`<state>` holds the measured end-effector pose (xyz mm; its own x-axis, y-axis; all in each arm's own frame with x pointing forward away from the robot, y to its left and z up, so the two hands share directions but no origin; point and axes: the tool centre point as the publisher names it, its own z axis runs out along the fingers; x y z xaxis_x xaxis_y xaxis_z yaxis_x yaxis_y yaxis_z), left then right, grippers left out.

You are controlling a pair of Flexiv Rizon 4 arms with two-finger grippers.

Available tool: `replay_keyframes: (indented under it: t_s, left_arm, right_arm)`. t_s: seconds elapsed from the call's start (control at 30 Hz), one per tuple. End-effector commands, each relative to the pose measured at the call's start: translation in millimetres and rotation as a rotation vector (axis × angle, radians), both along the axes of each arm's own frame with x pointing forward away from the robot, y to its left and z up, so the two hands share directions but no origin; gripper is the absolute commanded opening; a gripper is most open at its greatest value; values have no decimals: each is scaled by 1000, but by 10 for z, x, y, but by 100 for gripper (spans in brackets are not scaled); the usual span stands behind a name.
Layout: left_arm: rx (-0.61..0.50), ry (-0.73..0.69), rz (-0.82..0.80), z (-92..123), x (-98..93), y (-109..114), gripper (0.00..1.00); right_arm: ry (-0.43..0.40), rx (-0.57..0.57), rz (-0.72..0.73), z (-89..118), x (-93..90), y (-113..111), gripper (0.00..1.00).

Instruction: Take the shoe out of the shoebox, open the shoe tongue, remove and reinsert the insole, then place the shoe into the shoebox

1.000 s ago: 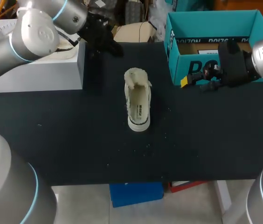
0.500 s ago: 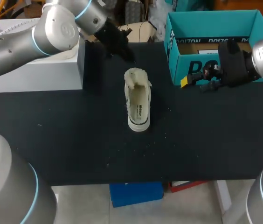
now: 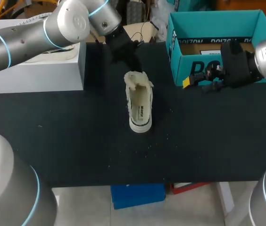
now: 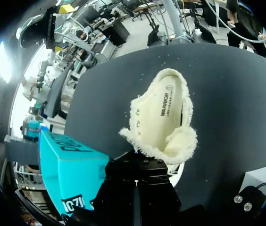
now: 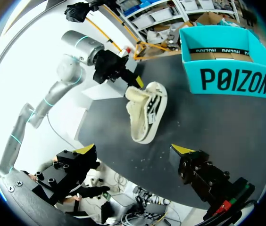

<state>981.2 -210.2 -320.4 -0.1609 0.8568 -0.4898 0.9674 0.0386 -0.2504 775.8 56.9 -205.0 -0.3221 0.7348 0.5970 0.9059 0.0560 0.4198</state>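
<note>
A cream low-top shoe (image 3: 140, 103) with a fleecy collar lies on the black table (image 3: 76, 141), heel toward the near edge. My left gripper (image 3: 132, 60) is shut, its tips right at the fleecy tongue of the shoe (image 4: 163, 115); I see nothing held between them. The left gripper (image 5: 134, 81) shows there touching the collar. The teal shoebox (image 3: 218, 42) stands open at the back right. In front of the box, my right gripper (image 3: 194, 81) hangs open and empty, with the shoe (image 5: 147, 110) well ahead of its spread fingers (image 5: 88, 149).
A white box (image 3: 38, 66) sits at the back left of the table, beside my left arm. The teal shoebox (image 4: 71, 169) is close to the left gripper's side. White crumbs dot the table near the shoe's heel.
My left arm has swung right and down from near the white box to the shoe's tongue, staying shut. The right arm and the shoe have not moved.
</note>
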Motion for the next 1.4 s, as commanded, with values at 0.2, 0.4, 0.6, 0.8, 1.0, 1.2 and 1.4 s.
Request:
replay_keyframes:
  t_s: [0.2,0.4,0.6,0.8,1.0,1.2,1.4]
  left_arm:
    - [132,-35,-164,-176,-135,-104,0]
    - [161,-42,-202,-251,-220,-158,0]
    - [197,-34,-229,-336,-275,-160,0]
    - [207,-10,-240,-480,-311,-192,0]
    - [142,-58,-214,-306,-272,-326,0]
    - [97,-137,-135,101,-158,-145,0]
    - [124,-184,-10,260,-11,305,0]
  right_arm:
    - [1,-2,-1,5,-3,2,100]
    - [1,-2,-1,5,-3,2,100]
    - [1,-2,-1,5,-3,2,100]
    - [1,-2,-1,5,-3,2,100]
    - [1,-2,-1,5,-3,2,100]
    - [1,-2,-1,5,-3,2,100]
    - [1,-2,-1,5,-3,2,100]
